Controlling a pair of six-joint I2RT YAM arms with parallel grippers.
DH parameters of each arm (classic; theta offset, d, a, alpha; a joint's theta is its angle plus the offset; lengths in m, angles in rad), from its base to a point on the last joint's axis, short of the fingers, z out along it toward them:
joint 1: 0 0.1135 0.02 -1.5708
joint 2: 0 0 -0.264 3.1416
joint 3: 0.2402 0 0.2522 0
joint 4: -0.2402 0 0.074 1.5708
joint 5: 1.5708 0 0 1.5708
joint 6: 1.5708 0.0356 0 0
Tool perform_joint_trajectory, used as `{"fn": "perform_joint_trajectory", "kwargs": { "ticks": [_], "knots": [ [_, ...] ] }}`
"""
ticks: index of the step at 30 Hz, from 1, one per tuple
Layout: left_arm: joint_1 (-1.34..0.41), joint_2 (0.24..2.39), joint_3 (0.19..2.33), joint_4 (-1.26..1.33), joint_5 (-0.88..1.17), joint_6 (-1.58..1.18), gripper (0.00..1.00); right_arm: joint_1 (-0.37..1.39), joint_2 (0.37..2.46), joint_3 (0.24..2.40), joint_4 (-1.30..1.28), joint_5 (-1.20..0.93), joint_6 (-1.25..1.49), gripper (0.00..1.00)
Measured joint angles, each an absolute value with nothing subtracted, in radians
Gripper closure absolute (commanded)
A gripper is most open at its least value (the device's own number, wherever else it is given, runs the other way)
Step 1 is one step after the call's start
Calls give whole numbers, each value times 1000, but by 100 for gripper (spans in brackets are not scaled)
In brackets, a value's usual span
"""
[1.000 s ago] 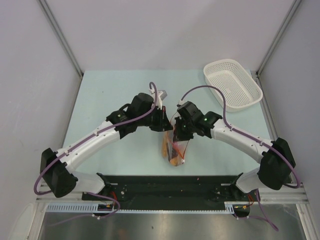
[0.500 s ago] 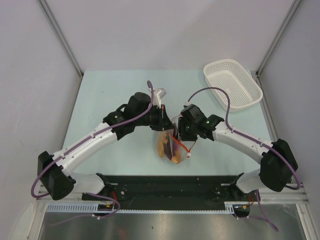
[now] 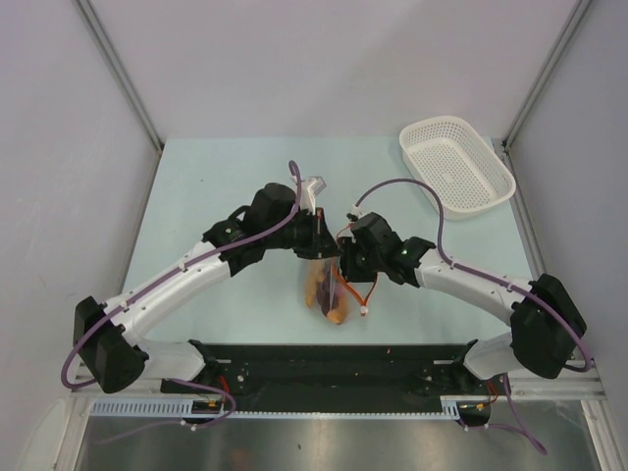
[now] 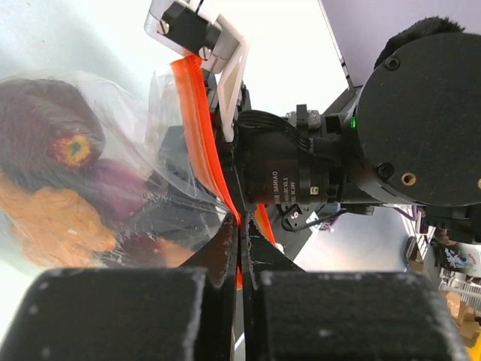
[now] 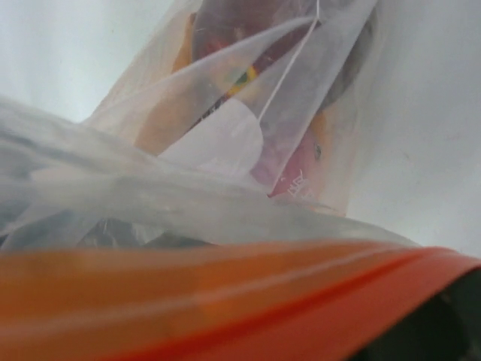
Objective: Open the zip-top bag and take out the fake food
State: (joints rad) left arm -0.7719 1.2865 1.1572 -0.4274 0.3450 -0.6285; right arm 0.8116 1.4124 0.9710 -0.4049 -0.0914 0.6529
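Hanging between the two arms over the middle of the table [image 3: 216, 177], the zip-top bag [image 3: 329, 289] is seen with its top raised and its lower end towards the near edge. Whether that lower end rests on the table cannot be told.

The left tool [image 4: 239, 226] is closed, and the bag's red-orange zip strip [image 4: 199, 128] is pinched between its fingers [image 4: 222, 244] together with a fold of the clear plastic. From that pinch the strip is seen running upward to the right arm's wrist, which stands just beside it.

The right tool [image 3: 345, 257] is placed at the bag's top, opposite the left one. In its own camera the strip fills the lower part of the view, blurred and very close, and the fingers are not shown; they are parted, not closed on the strip.

The fake food [image 3: 322, 289] is inside the bag: an orange chunk [image 4: 60, 222] and a dark maroon lump [image 4: 45, 128] are seen through the plastic, pressed together. A small white slider tab [image 3: 364, 313] hangs at the strip's near end.

A white perforated basket [image 3: 456, 172] is set at the far right corner of the table, well apart from the bag.
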Motion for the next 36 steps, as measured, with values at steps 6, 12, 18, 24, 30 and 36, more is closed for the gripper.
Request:
{"fn": "perform_joint_trajectory", "kwargs": {
  "ticks": [6,12,18,24,30,36],
  "knots": [
    [-772,1287,1157,-422,346,-630,100,814,1419,940,-345,-94,645,27],
    [-772,1293,1157,-419,346,-633,100,815,1491,926,-280,-86,640,38],
    [-772,1306,1157,-412,348,-638,100,811,1504,925,-252,-75,637,78],
    [-771,1306,1157,-435,288,-638,100,801,1457,934,-314,-117,608,100],
    [-748,1297,1142,-472,202,-635,100,739,1315,945,-422,-265,592,100],
    [-734,1293,1105,-483,187,-628,100,612,1162,976,-480,-366,599,100]
  ]
}}
